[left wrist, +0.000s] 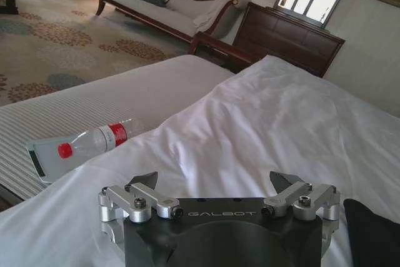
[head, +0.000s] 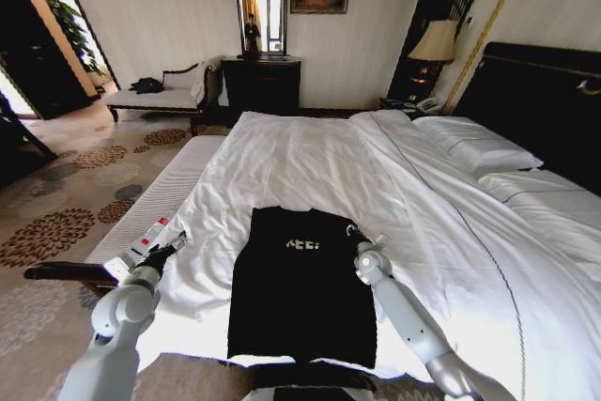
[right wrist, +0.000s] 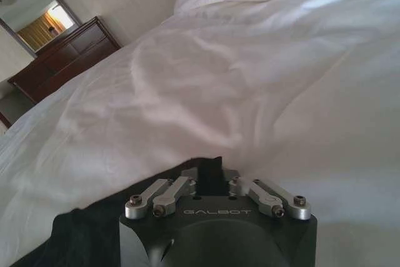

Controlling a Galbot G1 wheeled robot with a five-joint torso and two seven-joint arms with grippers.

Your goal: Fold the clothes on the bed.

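On the bed: the shirt [head: 300, 284] lies flat and black on the white duvet at the near end of the bed [head: 394, 176], spread out unfolded with the white lettering facing up.
Left pincer: the left pincer [head: 175, 246] hovers over the duvet just beside the shirt's left edge, apart from it; in the left wrist view its fingers [left wrist: 142, 180] stand wide apart with nothing between them, the pincer [left wrist: 215, 182] facing open white bedding.
Right pincer: the right pincer [head: 359, 233] sits at the shirt's upper right corner; in the right wrist view the pincer [right wrist: 210, 176] is still closing on a pinch of black shirt [right wrist: 81, 236] fabric that stands up between the fingers.
Bench: a striped bench [head: 155, 204] runs along the bed's left side, with a water bottle [left wrist: 94, 141], red cap and label, lying on it beside a flat card [left wrist: 47, 157].
Pillows: pillows [head: 474, 149] lie at the far right by the dark headboard [head: 535, 100].
Room: a chaise [head: 160, 96] and a dresser [head: 261, 82] stand against the far wall.
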